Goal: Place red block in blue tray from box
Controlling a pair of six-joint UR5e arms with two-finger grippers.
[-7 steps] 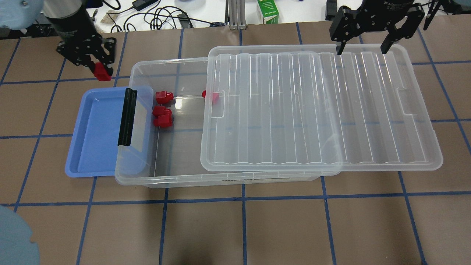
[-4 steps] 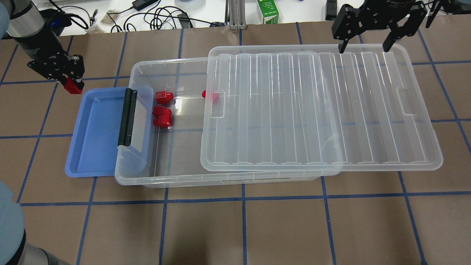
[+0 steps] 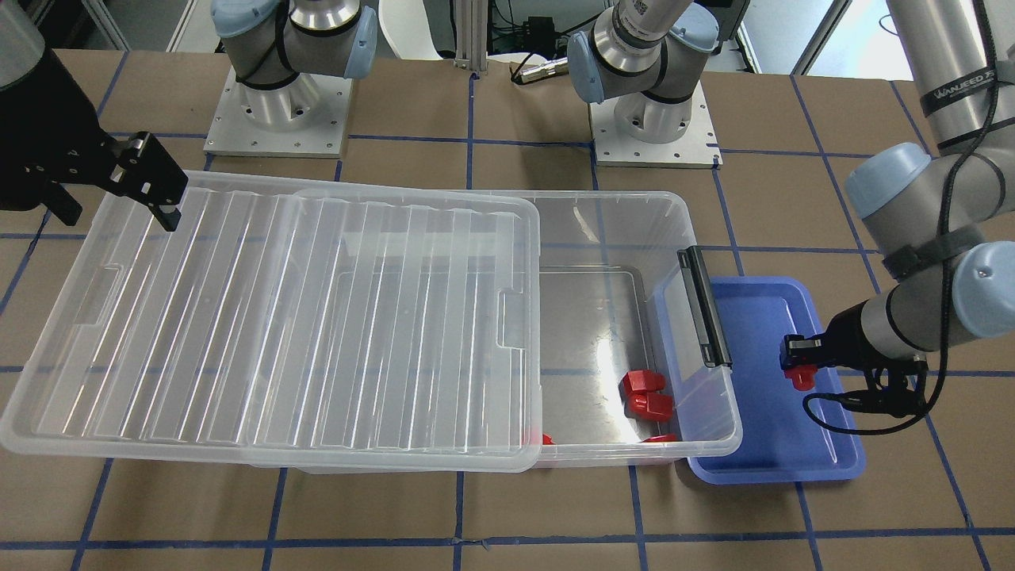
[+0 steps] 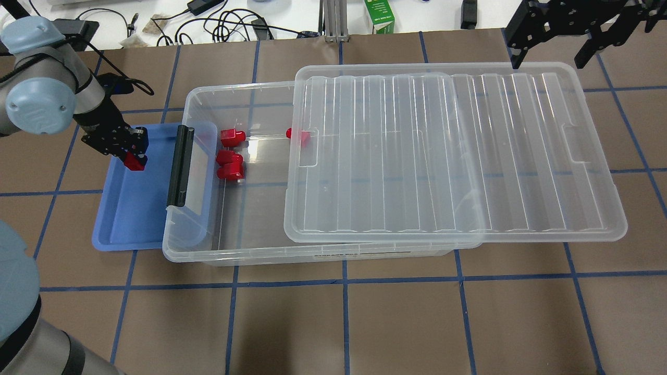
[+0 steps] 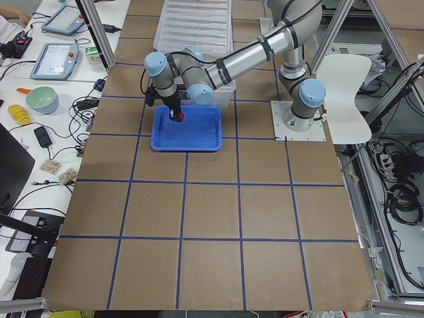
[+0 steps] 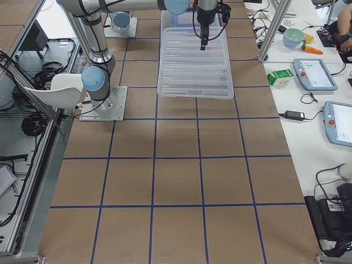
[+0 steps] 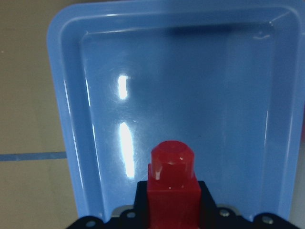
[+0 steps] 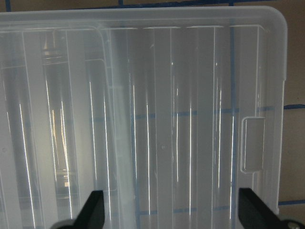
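My left gripper [image 4: 133, 160] is shut on a red block [image 4: 135, 163] and holds it over the blue tray [image 4: 122, 219], near the tray's far part. The left wrist view shows the block [image 7: 172, 191] between the jaws, stub pointing out, above the tray floor [image 7: 200, 95]. The front view shows the gripper [image 3: 799, 373] and block [image 3: 802, 378] above the tray [image 3: 801, 464]. The clear box [image 4: 250, 250] lies open at its left end with several red blocks [image 4: 230, 164] inside. My right gripper [image 4: 550, 52] is open and empty above the far right corner of the lid [image 4: 453, 156].
The ribbed lid is slid to the right and overhangs the box. The box's black latch handle [image 4: 180, 165] overlaps the tray's right edge. Cables and a green carton [image 4: 379, 15] lie beyond the table's far edge.
My left gripper has carried the red block from beyond the tray's far left corner to above the tray and lower. My right gripper has moved right and farther back.
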